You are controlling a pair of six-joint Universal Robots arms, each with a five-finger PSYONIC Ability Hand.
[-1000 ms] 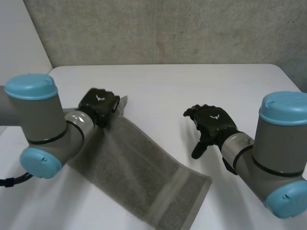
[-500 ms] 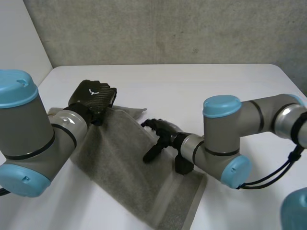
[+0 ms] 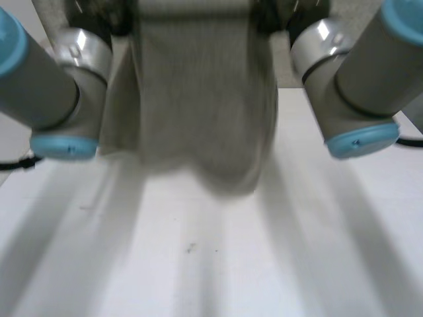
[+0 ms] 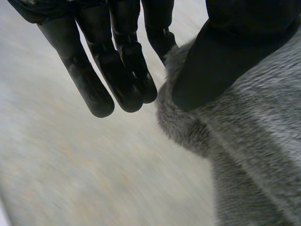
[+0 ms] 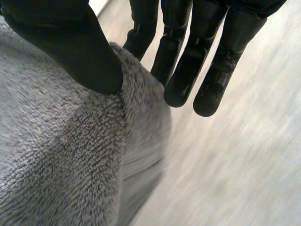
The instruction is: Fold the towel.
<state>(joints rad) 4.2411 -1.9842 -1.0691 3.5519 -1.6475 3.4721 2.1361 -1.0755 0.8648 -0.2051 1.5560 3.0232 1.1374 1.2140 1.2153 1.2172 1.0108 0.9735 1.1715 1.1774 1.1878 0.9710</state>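
My left hand [image 4: 221, 56] pinches the upper edge of the grey towel [image 3: 198, 99] between thumb and fingers [image 4: 123, 70]. My right hand [image 5: 66, 42] does the same. The towel hangs above the bench [image 3: 211, 264].

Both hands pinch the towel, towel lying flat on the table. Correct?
Not flat: the head view shows the towel hanging, held up between the left arm and the right arm. The rest stands: the left hand and the right hand each pinch it between thumb and fingers.
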